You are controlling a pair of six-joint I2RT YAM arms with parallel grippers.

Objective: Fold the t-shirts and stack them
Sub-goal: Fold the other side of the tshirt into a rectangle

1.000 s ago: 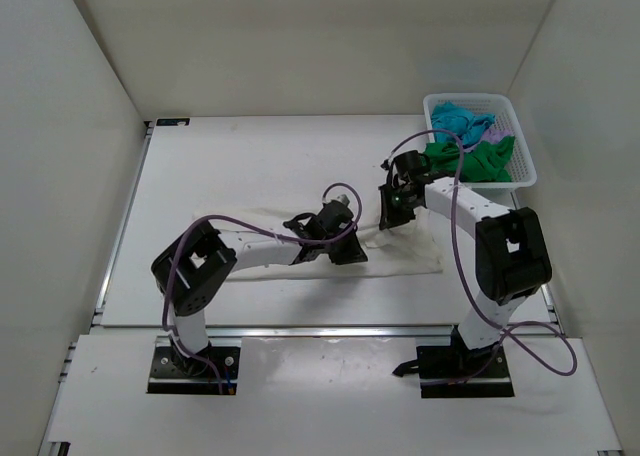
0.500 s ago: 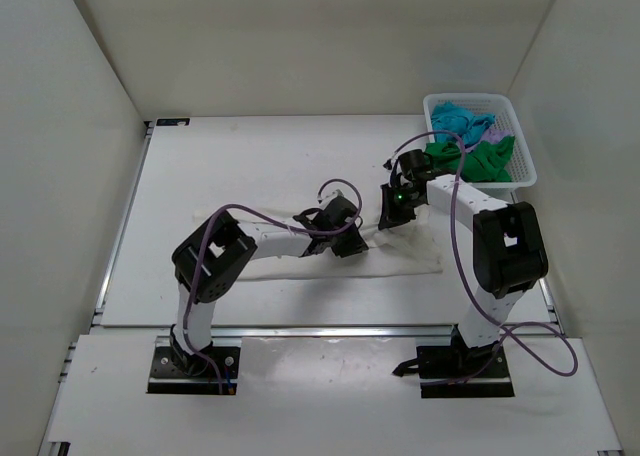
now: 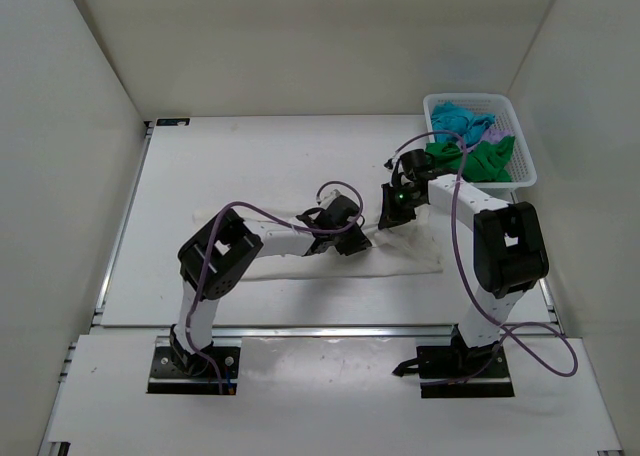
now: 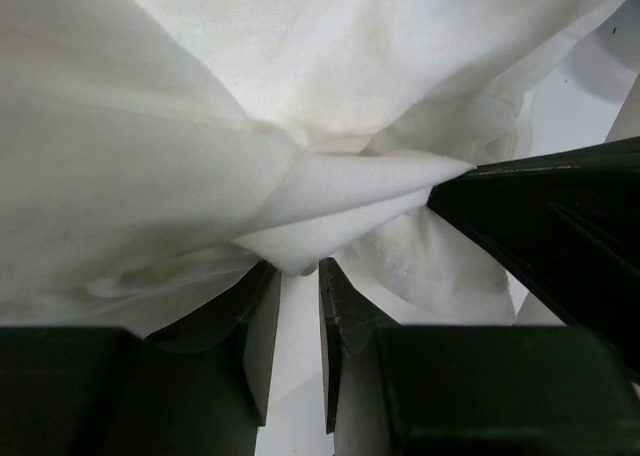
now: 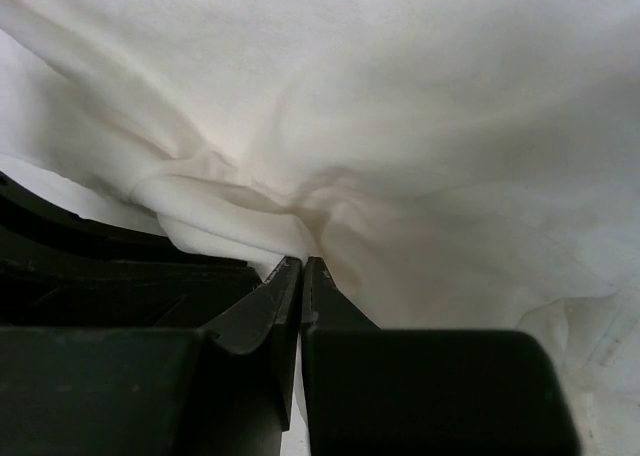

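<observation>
The cream-white t-shirt (image 3: 405, 259) lies wrinkled across the middle of the table. My left gripper (image 3: 352, 241) is low over its middle, and its narrowly parted jaws (image 4: 298, 268) are closing on a thick fold of the cloth (image 4: 300, 76) at the tips. My right gripper (image 3: 390, 219) is just to the right of the left one, near the shirt's far edge. Its jaws (image 5: 301, 261) are pressed together on a pinch of the cloth (image 5: 450, 126). The green (image 3: 480, 159), turquoise (image 3: 458, 118) and lilac (image 3: 492, 128) t-shirts lie bunched in the basket.
The white lattice basket (image 3: 470, 97) stands at the back right corner, close behind my right arm. White walls enclose the table on the left, back and right. The two grippers are a few centimetres apart.
My left arm has swung its elbow right and forward, bringing the left gripper a little closer to the right one. The right gripper has hardly moved.
</observation>
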